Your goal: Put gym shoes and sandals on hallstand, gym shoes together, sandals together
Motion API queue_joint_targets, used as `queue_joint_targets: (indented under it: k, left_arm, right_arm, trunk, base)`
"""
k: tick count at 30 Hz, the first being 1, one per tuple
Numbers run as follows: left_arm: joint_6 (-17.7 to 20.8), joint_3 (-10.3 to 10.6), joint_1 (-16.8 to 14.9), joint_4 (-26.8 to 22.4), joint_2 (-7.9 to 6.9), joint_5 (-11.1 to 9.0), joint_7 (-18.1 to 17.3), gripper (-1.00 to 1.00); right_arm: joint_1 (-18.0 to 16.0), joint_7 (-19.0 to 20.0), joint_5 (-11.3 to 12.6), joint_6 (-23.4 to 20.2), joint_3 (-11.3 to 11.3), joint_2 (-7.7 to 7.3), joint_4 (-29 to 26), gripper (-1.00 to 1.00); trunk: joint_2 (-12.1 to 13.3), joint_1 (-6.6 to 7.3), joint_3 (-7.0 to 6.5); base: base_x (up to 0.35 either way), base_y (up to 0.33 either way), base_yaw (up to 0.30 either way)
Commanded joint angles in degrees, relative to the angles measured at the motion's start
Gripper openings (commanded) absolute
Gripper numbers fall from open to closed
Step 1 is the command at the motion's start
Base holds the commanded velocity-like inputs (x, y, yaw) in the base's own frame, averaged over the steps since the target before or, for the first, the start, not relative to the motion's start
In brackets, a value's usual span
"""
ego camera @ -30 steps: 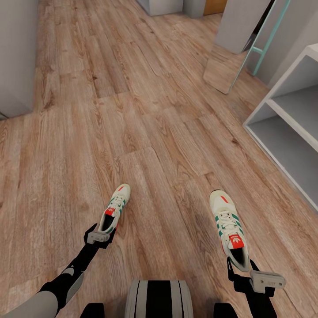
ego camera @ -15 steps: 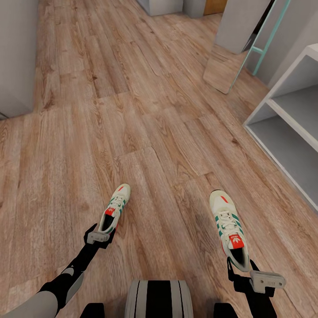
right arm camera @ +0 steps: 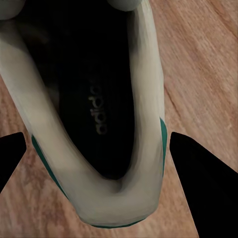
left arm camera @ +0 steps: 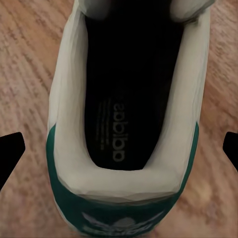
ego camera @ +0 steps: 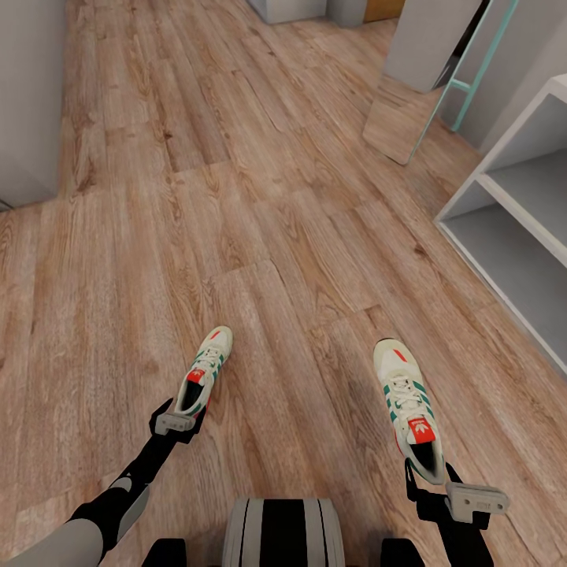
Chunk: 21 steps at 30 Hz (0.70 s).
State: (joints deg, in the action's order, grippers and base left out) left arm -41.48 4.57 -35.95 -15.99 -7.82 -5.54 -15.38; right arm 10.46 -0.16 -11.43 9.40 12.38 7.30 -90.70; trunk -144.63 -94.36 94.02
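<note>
I'm holding the right shoe by its heel in my right hand (ego camera: 429,476), and in the right wrist view my fingertips (right arm camera: 198,183) are flanking the heel (right arm camera: 111,198), closed on it. My left hand (ego camera: 179,416) is sitting at the heel of the left shoe (ego camera: 203,379); its dark tips (left arm camera: 10,153) are standing wide of the collar, open. The left shoe is lying on the floor (ego camera: 260,220) and the right one is held up, well apart, toes pointing away from me. I'm judging this as the grasp step for the left shoe: next I'm needing to close on its heel, lift, then swing right toward the rack (ego camera: 512,228), whose tiers are waiting farther off on my right.
</note>
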Motion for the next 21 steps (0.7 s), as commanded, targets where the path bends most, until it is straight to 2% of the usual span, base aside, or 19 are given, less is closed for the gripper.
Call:
queue_joint_targets:
  k: [1, 18, 19, 21]
  left_arm:
    - [0.0, 0.0, 0.0, 0.0, 0.0, 0.0, 0.0, 1.0]
    - [0.0, 0.0, 0.0, 0.01, -0.07, -0.03, 0.0, 1.0]
    - [0.0, 0.0, 0.0, 0.02, -0.08, -0.03, 0.0, -1.0]
    - [0.0, -0.02, 0.0, 0.04, -0.08, -0.04, 0.0, -1.0]
  right_arm:
    - [0.0, -0.01, 0.0, 0.0, 0.0, 0.0, 0.0, -1.0]
    - [0.0, -0.01, 0.0, 0.0, -0.01, 0.0, 0.01, -1.0]
    - [0.0, -0.01, 0.0, 0.0, -0.03, 0.0, 0.01, -1.0]
    - [0.0, -0.01, 0.0, 0.0, -0.05, 0.0, 0.0, -1.0]
  trunk:
    - [0.0, 0.0, 0.03]
    - [0.0, 0.0, 0.13]
    - [0.0, 0.0, 0.13]
    - [0.0, 0.0, 0.14]
  base:
    - [0.0, 0.0, 0.0]
    - [0.0, 0.0, 0.0]
    - [0.0, 0.0, 0.0]
    - [0.0, 0.0, 0.0]
